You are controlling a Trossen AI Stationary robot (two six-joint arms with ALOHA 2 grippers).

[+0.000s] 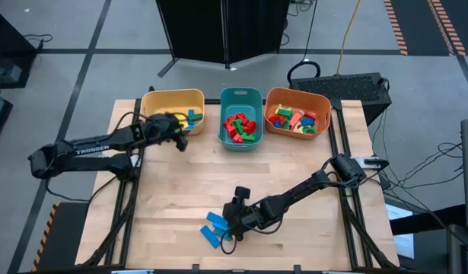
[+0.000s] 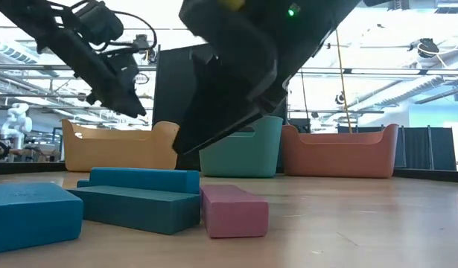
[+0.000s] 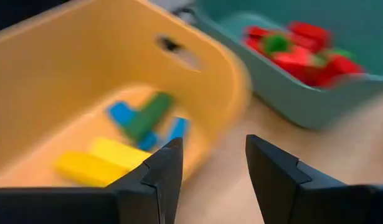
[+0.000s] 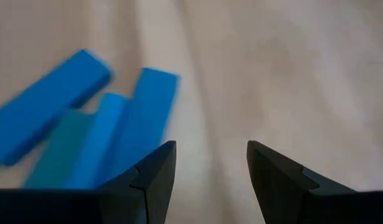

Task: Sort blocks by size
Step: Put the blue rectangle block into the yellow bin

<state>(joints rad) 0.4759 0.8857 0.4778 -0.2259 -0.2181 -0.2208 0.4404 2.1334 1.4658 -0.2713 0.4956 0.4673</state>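
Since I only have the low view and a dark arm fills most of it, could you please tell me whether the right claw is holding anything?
Observer: No. The right claw is open and empty, just short of the blue blocks lying on the table.
Operator: Thank you. Where is the left claw?
Observer: The left claw is open and empty, at the edge of the yellow bin.
Operator: And what is inside that bin?
Observer: A few long bars in blue, green and yellow.
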